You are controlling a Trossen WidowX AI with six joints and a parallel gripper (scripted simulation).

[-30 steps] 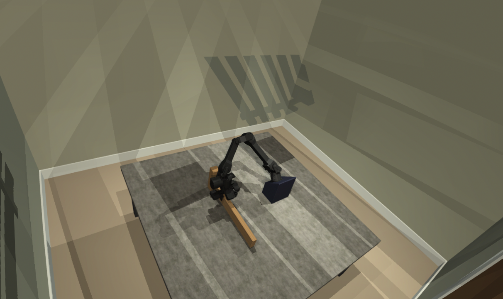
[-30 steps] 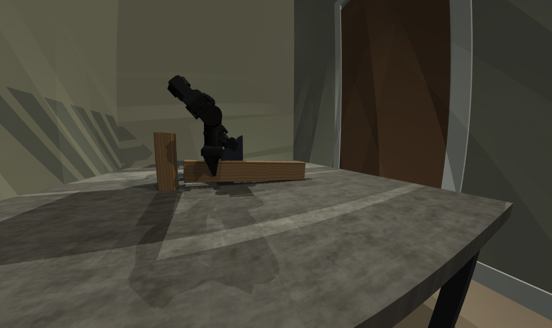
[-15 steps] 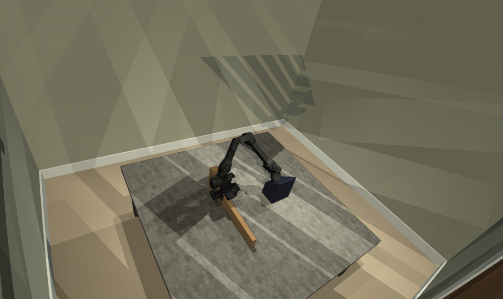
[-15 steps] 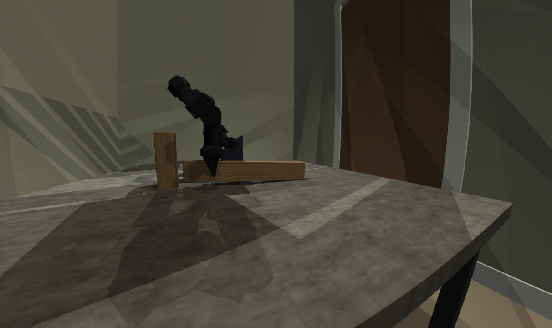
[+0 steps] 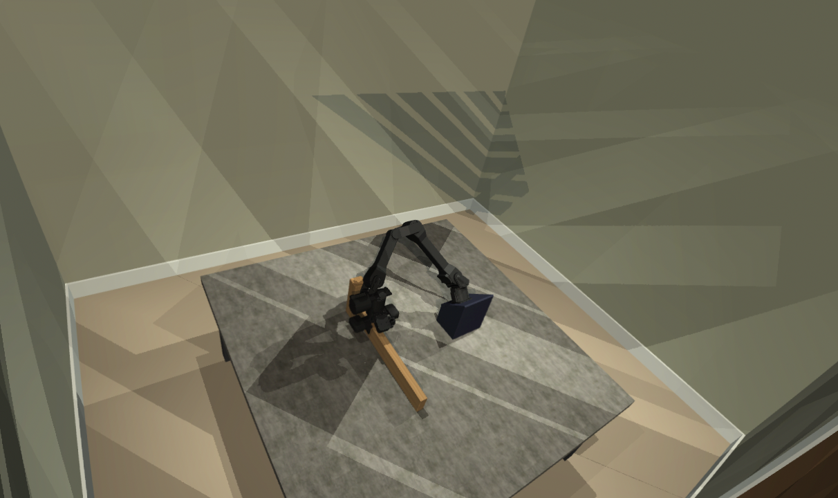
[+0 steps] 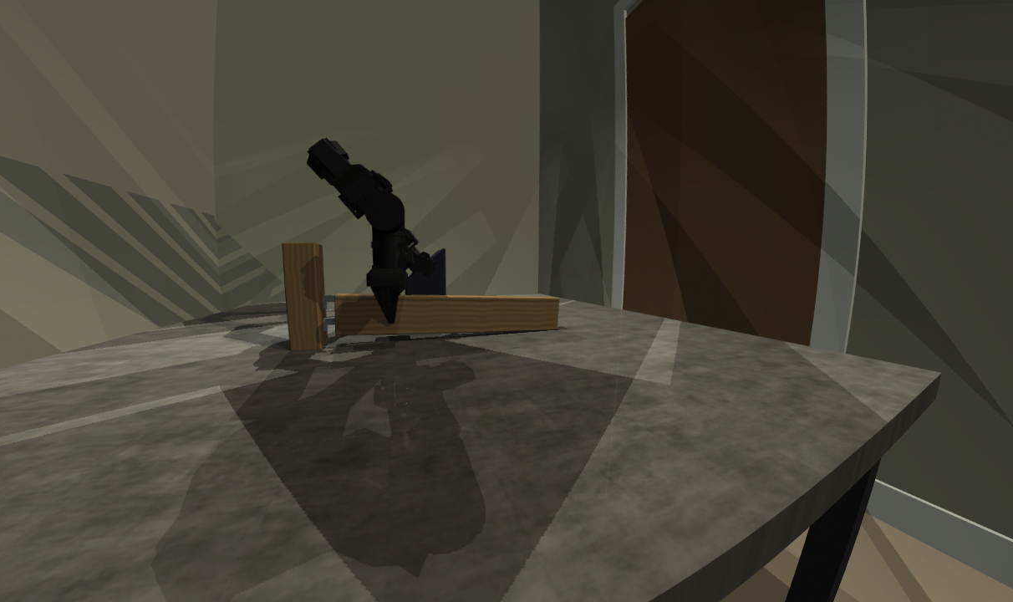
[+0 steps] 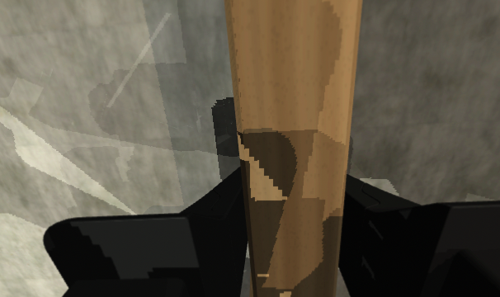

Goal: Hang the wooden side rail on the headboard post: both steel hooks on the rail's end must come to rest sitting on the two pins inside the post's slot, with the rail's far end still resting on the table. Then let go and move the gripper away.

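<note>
"Since the rail [image 5: 400,368] [image 6: 465,313] [image 7: 291,82] looks like solid wood, how do you expect it to handle?"

"Stiff and fairly weighty for its length, I'd guess, with flat sides that give good grip. The steel hooks [image 6: 329,323] would take knocks; the wood might dent."

"And where is it?"

"Low along the table [image 5: 471,396] [image 6: 570,419] [image 7: 431,82], its hook end right beside the post [image 5: 355,286] [image 6: 302,295]. I can't tell whether the hooks sit on the pins."

"Best place to hold it?"

"Near the hooks, across the narrow width, as now: the gripper [image 5: 372,328] [image 6: 391,320] [image 7: 279,169] is clamped on the rail, one finger against each side. Any farther back, I think, and the hook end would be harder to steer."

"The arm's pose?"

"It arches up from its dark blue base [image 5: 465,317] [image 6: 429,273] and comes down over the rail, fingers pointing at the table."
</note>
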